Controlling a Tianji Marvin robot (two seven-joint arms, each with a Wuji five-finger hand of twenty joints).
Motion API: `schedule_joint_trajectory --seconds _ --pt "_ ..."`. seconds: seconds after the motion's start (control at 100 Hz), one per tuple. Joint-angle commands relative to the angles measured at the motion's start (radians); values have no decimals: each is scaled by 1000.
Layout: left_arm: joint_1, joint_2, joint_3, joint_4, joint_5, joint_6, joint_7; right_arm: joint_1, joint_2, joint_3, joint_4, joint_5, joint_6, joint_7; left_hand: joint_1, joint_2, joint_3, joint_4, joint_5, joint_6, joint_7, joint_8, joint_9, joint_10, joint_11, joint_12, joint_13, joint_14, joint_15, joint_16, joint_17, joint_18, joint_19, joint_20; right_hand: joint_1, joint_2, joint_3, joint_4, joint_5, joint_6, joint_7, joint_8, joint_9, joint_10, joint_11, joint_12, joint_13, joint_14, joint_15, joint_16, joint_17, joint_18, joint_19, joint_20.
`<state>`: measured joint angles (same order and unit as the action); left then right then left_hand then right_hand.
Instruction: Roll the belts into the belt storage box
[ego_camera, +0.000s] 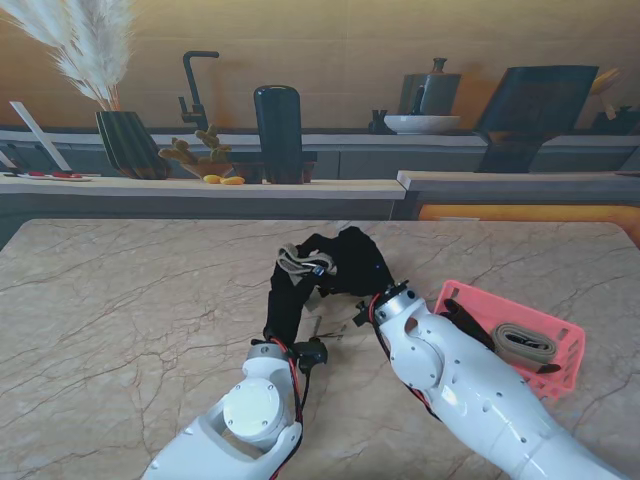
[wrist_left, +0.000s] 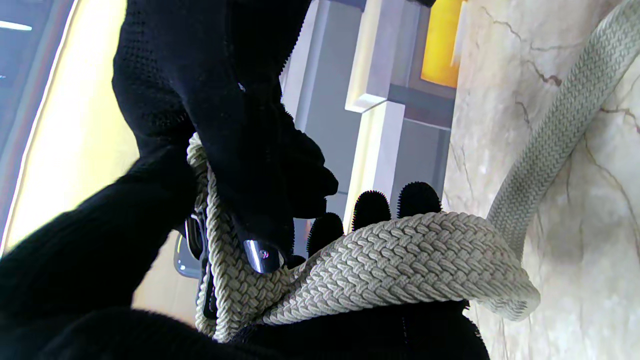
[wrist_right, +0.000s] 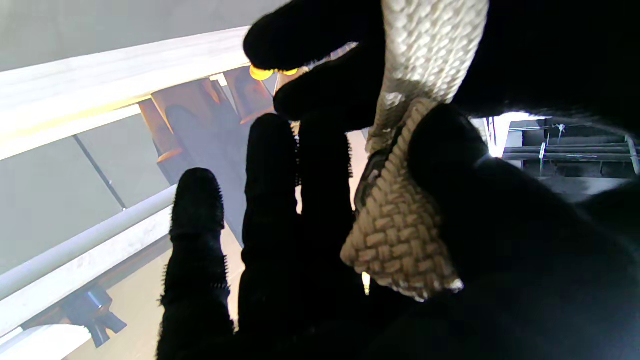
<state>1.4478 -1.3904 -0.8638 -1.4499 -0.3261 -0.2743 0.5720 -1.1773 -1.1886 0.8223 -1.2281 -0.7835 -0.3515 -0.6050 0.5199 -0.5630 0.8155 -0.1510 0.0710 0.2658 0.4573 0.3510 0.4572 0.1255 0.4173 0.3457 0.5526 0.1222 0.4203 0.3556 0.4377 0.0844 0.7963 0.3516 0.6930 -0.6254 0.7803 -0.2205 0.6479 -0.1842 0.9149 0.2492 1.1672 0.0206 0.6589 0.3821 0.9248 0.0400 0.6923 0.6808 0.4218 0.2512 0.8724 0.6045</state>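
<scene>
Both black-gloved hands meet over the middle of the marble table (ego_camera: 120, 330), and between them they swallow most of the woven belt (ego_camera: 296, 262); from the stand I catch only a pale loop of it at about eleven o'clock of the right hand (ego_camera: 352, 262). The left hand (ego_camera: 290, 295) has the braid laid across its palm with fingers (wrist_left: 372, 210) curled up behind it, and the left wrist camera shows the belt's loose tail (wrist_left: 560, 135) trailing off onto the stone. A metal buckle part (wrist_left: 260, 255) glints there, half buried in glove. The right hand pinches the belt's end (wrist_right: 400, 240) between thumb and palm while its other fingers (wrist_right: 197, 220) stand straight and apart; how much is rolled I cannot tell.

At three o'clock of the hands sits the pink belt storage box (ego_camera: 565, 345), partly hidden by the right forearm, with one rolled tan belt (ego_camera: 525, 345) lying in it.

Behind the table runs a counter (ego_camera: 200, 185) with a black tap (ego_camera: 195, 90), pampas grass in a dark vase (ego_camera: 128, 140), a tall black container (ego_camera: 278, 132) and a white bowl (ego_camera: 420, 123).
</scene>
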Motion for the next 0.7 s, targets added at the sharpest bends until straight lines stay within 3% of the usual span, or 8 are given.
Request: schedule_joint_trajectory --seconds 0.0,0.28,0.42,0.54,0.57,0.58,0.62,0.69 --pt "-19 -26 11 -29 23 1 2 -15 -16 -33 16 -21 -2 15 61 -27 8 22 78 -213 -38 -18 -13 -32 27 -3 0 -47 14 -28 44 -70 -40 -38 46 58 62 39 164 -130 150 11 7 -4 20 -16 -20 -21 27 -5 -20 32 32 -13" --pt "-35 -37 15 -26 44 -1 37 9 -8 -83 48 -79 28 -27 124 -14 20 30 79 -231 -17 -28 1 -35 53 11 28 -54 31 -33 158 -98 -190 -144 56 56 68 44 161 -111 146 2 2 7 23 -23 -28 -4 41 -7 -29 52 54 -20" --pt "-37 -37 16 -32 44 10 35 11 -8 -95 52 -70 39 -5 323 64 1 70 78 -241 35 -22 48 -37 73 23 89 -55 45 -31 261 -118 -236 -236 72 49 72 46 132 -84 125 -11 -23 13 3 -33 -43 -3 29 -16 -36 53 59 -28" --pt "-35 -35 11 -38 32 19 32 -9 1 -76 25 -59 33 46 417 137 -1 86 77 -244 70 -19 72 -38 81 27 117 -52 51 -30 277 -118 -213 -253 7 -51 98 43 46 -35 61 2 -108 26 -47 -8 -87 -4 -18 -45 -46 28 57 -61" --pt "-34 -34 9 -39 30 20 30 -18 6 -66 13 -59 28 63 440 139 -12 77 76 -245 117 -1 81 -38 83 28 125 -51 53 -30 279 -117 -203 -278 -37 -77 128 43 40 -10 -6 38 -144 31 -50 -6 -102 -1 -34 -49 -50 23 52 -66" --pt "-34 -33 8 -39 30 21 30 -21 8 -63 8 -60 26 70 444 140 -15 77 73 -245 130 -1 83 -38 82 29 126 -51 53 -31 276 -117 -179 -315 -63 -84 142 50 40 4 -53 69 -163 34 -56 -7 -113 -1 -45 -51 -54 20 45 -66" --pt "-33 -33 5 -40 29 23 30 -37 19 -44 -19 -60 18 113 461 143 -20 69 71 -245 146 1 89 -38 83 29 132 -50 56 -30 274 -115 -151 -354 -135 -91 178 122 30 44 -189 177 -221 45 -77 -4 -145 1 -73 -56 -65 12 26 -58" --pt "-32 -30 0 -40 31 27 29 -67 38 -6 -66 -59 -6 195 494 145 -33 51 69 -249 178 16 110 -39 86 29 153 -45 61 -22 278 -110 -123 -367 -168 -101 149 135 -66 62 -269 212 -328 64 -113 -4 -196 1 -114 -68 -91 4 -7 -58"
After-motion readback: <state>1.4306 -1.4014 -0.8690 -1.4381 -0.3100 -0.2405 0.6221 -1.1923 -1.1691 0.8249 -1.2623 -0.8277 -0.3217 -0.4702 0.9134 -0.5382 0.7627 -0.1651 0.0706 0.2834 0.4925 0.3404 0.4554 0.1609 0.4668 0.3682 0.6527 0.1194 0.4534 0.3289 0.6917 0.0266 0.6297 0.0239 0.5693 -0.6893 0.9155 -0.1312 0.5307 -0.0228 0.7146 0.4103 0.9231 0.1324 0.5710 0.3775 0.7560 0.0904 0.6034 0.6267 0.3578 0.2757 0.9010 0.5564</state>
